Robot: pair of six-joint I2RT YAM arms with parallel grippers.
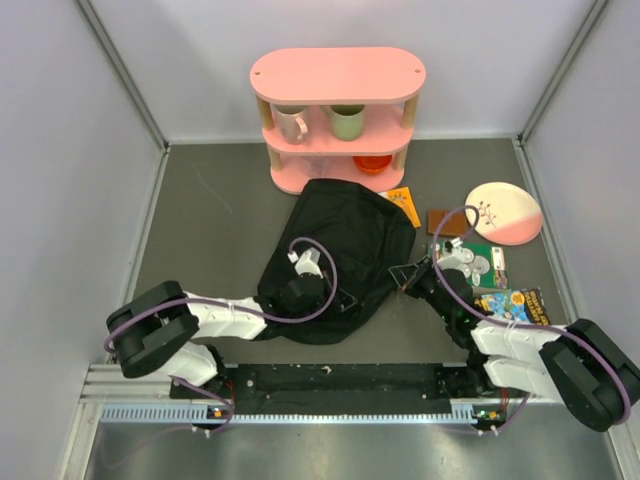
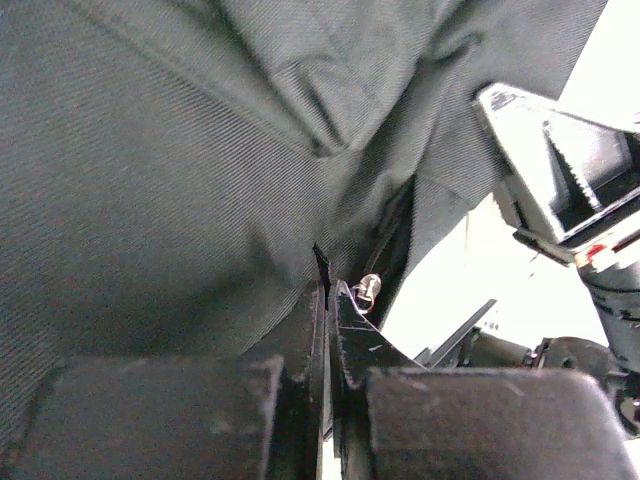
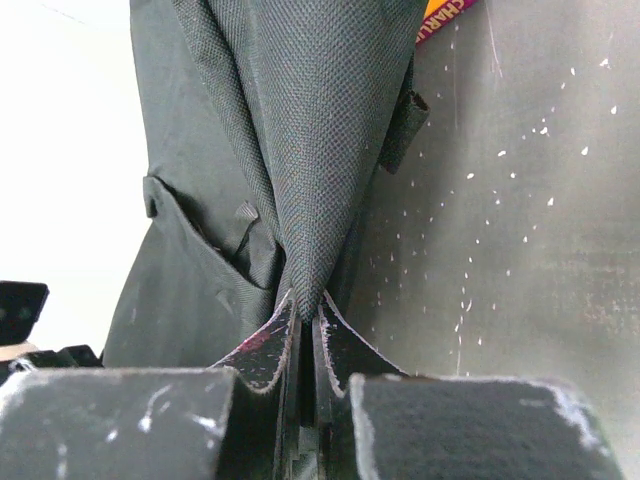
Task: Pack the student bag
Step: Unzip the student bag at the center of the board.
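Lying on the worktop (image 1: 200, 220) before the pink shelf (image 1: 337, 75), the student bag (image 1: 345, 245) ran far-right to near-left. The right fingers (image 3: 260, 350) pinched its right edge. The left fingers (image 2: 350, 335) were closed at its near-left part, grip unclear.

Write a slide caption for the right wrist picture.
Right pincer shut on a tented fold of the black student bag, beside the speckled grey table.

Left arm (image 1: 225, 315) and right arm (image 1: 515, 340): white links, black joints, purple cable (image 1: 334, 280) along each. Left end effector (image 2: 326, 290), right end effector (image 3: 305, 305): black fingers (image 3: 260, 345), edges scuffed pale.
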